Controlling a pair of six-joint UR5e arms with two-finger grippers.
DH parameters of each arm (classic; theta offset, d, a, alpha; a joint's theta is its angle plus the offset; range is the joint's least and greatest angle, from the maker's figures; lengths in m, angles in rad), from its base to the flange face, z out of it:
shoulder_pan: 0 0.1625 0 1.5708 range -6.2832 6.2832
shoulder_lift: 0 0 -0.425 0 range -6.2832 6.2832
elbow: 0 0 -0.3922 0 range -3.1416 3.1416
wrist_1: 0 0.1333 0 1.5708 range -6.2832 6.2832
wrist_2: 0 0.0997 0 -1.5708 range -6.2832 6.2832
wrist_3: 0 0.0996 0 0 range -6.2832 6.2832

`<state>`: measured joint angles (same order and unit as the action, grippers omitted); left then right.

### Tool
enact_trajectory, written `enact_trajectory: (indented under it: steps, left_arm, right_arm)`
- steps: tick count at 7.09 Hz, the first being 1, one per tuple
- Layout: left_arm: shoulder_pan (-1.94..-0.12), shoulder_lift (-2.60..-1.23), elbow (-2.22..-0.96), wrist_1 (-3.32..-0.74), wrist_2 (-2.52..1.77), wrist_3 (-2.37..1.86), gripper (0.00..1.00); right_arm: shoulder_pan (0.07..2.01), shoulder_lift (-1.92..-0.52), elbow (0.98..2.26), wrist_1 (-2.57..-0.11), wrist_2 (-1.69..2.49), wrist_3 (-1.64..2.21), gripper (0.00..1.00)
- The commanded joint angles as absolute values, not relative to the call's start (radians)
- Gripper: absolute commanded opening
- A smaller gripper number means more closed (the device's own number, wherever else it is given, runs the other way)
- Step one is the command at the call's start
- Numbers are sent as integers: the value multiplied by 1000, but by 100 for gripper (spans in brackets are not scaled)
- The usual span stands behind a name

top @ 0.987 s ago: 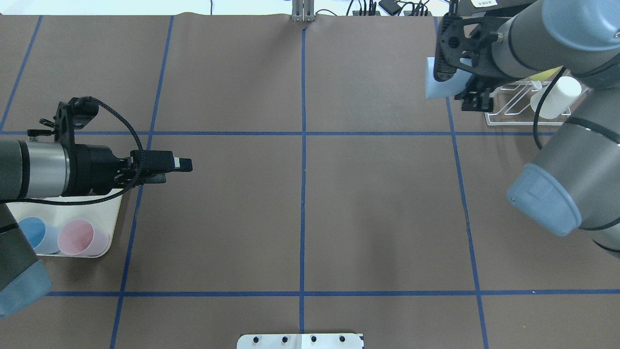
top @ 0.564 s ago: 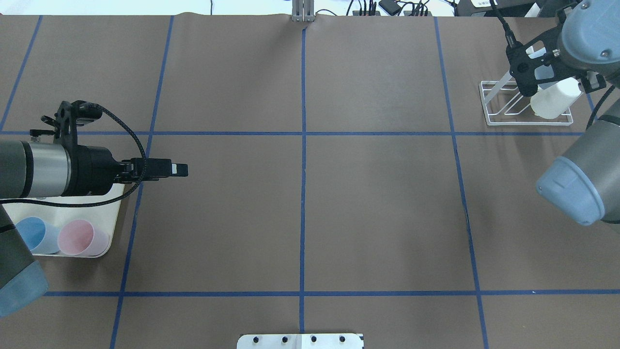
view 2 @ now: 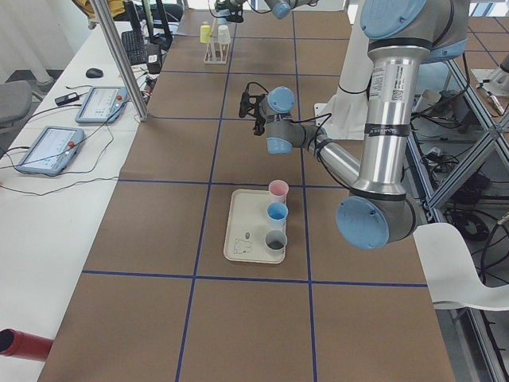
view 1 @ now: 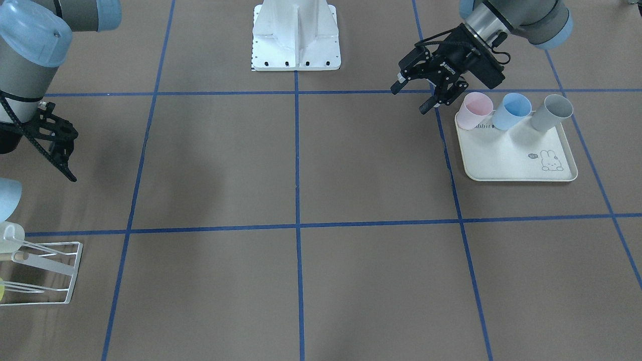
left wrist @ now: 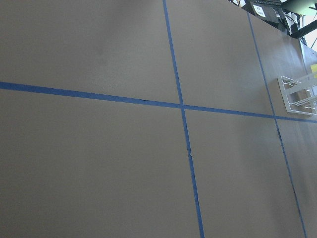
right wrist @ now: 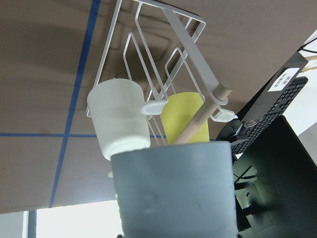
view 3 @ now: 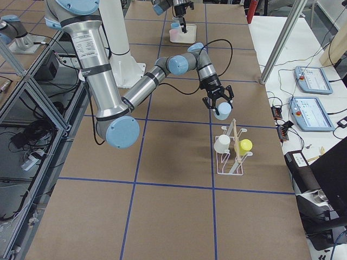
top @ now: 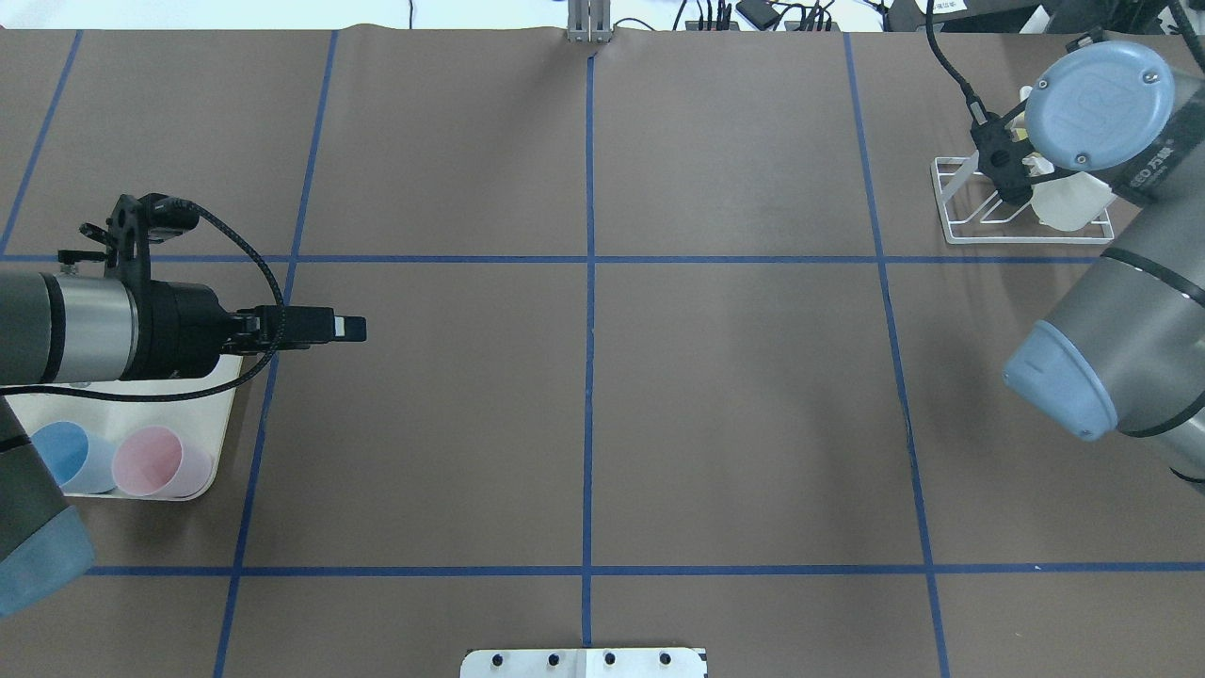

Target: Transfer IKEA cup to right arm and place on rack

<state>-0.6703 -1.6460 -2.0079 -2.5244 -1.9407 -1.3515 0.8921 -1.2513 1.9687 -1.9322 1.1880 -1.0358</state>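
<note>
Holding a pale blue IKEA cup (view 3: pixel 223 114), the right gripper (view 3: pixel 220 108) has both fingers closed against the cup's sides. We log the cup as off the table (top: pixel 734 395), in the air just beside the rack (right wrist: pixel 190 49), at the far right corner of the overhead view. The right arm (top: pixel 1111 367) reaches over that corner, and its blue joint cap hides the gripper from above.

Rack: white wire frame with a slanted flat bar and a wooden dowel peg (right wrist: pixel 200 119), standing on the table.
- We count two items on it: one white cup (right wrist: pixel 119 124) and one yellow cup (right wrist: pixel 181 114), side by side, both leaning.
- In the right wrist view the held cup's rim covers the peg's lower end; we cannot tell whether they touch.

Left gripper (view 1: pixel 412 100): fingers spread wide, nothing between them. It hovers above the table just beside a corner of the tray (view 1: pixel 501 160).

Tray: cream, rabbit print, at the near left of the overhead view.
- We count three items in a row along one edge: pink cup (view 1: pixel 474 111), blue cup (view 1: pixel 514 111), grey cup (view 1: pixel 550 113).
- The pink cup is nearest the left gripper.
</note>
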Motion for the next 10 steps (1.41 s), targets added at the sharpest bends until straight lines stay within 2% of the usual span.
enact_trajectory:
  steps: [1,3,10]
  left_arm:
    - [-670,-1647,-2008,-2525,-1940,-1351,100]
    - [-670,-1649,-2011,-2525,-1939,-1351,100]
    - [-670,-1649,-2014,-2525,-1939,-1351,100]
  right_arm:
    - [884,-1252,1924,-1915,1149,-1037,0]
    - [882,-1252,1861,-1829,1147,-1042,0]
    - [854,-1256,1807,-1829,1129,-1037,0]
